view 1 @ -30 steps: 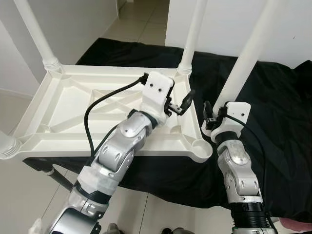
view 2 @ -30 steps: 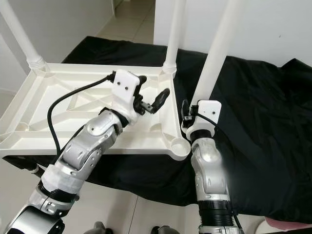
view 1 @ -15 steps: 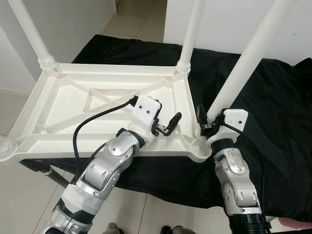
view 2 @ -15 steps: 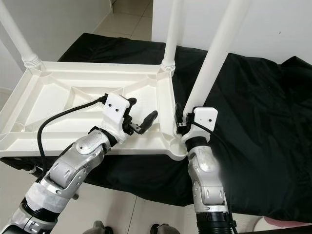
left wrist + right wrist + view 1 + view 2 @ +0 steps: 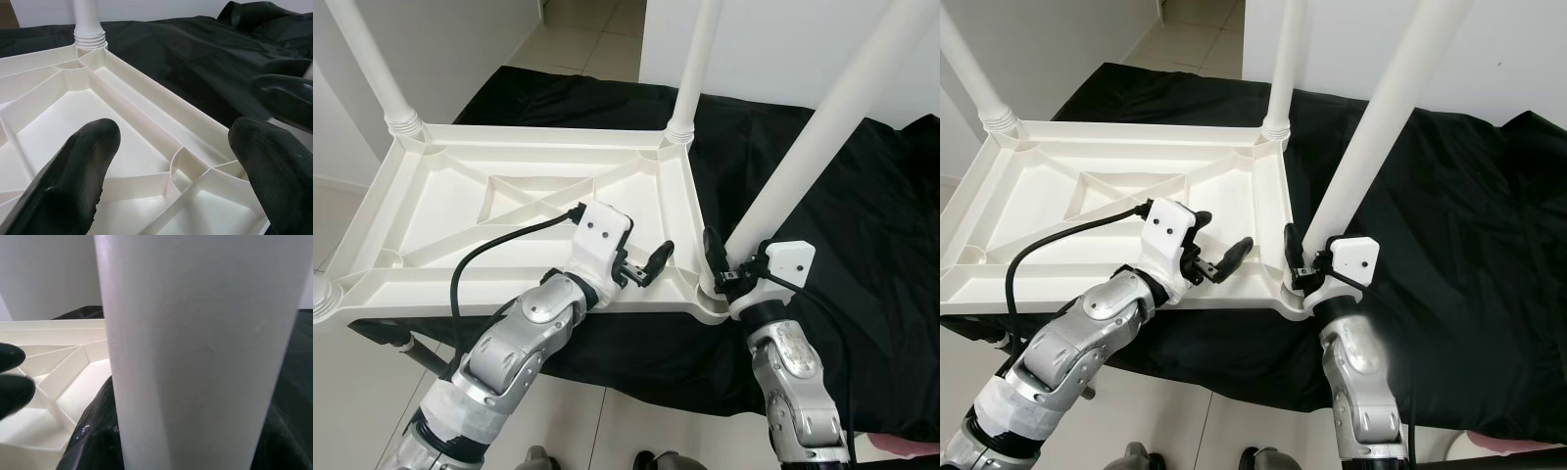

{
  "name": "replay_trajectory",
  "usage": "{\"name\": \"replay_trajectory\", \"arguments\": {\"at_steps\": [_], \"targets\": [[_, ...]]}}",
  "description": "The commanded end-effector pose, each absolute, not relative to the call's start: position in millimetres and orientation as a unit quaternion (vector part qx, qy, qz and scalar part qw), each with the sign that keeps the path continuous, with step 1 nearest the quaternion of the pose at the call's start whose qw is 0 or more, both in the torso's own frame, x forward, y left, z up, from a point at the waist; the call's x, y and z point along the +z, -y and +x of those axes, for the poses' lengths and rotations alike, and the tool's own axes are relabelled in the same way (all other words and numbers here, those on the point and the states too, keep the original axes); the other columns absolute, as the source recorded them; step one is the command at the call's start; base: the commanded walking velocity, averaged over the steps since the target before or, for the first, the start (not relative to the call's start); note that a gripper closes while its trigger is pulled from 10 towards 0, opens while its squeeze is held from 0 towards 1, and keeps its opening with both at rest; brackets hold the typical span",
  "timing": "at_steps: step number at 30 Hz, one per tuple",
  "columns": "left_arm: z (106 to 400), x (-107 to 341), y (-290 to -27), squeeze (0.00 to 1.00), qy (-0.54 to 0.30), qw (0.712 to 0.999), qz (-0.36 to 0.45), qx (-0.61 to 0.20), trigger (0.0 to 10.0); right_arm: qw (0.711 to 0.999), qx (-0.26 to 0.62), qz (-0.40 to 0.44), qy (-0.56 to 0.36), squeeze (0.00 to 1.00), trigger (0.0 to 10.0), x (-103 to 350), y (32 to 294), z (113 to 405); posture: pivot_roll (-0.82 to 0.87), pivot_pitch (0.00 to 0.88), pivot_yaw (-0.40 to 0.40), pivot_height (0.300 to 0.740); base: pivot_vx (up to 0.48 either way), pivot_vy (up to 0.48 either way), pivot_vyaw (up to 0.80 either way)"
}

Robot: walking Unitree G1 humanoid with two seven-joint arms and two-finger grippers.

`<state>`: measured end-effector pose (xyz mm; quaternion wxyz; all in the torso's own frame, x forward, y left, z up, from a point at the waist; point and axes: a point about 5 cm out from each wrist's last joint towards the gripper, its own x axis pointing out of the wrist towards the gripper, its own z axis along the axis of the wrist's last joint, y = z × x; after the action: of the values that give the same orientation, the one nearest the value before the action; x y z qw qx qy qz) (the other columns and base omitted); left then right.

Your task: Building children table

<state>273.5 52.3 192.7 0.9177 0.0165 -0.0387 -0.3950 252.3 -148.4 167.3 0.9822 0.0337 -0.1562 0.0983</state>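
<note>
A black cloth (image 5: 862, 206) covers the surface on which a white plastic table top (image 5: 460, 211) lies upside down, its ribbed underside facing up. No brand, label or writing can be read anywhere. Two legs (image 5: 690, 69) stand screwed into the top's far corners. At the near right corner, another leg (image 5: 822, 147) leans with its lower end at the corner socket (image 5: 710, 294), clamped between the fingers of the right gripper (image 5: 729, 269). The left gripper (image 5: 641, 272) hovers over the top's near edge, just beside that corner, its fingers (image 5: 83, 166) spread wide with nothing between them.
</note>
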Motion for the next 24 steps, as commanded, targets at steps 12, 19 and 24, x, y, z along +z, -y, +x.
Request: {"name": "replay_trajectory", "arguments": {"at_steps": [12,19,24], "targets": [[257,189,-45,0.0,0.019,0.854,0.032,-0.518,10.0,0.979,0.162,-0.016,0.119,0.0,10.0,145,141,239,-0.01,0.147,-0.019,0.74,0.0,0.0,0.0],[257,190,-46,0.0,0.017,0.855,0.034,-0.517,10.0,0.972,0.202,-0.045,0.107,0.0,10.0,140,137,237,-0.01,0.148,-0.018,0.74,0.0,0.0,0.0],[257,191,-47,0.0,0.017,0.856,0.035,-0.516,10.0,0.972,0.204,-0.051,0.103,0.0,10.0,137,140,237,-0.01,0.147,-0.018,0.74,0.0,0.0,0.0]]}}
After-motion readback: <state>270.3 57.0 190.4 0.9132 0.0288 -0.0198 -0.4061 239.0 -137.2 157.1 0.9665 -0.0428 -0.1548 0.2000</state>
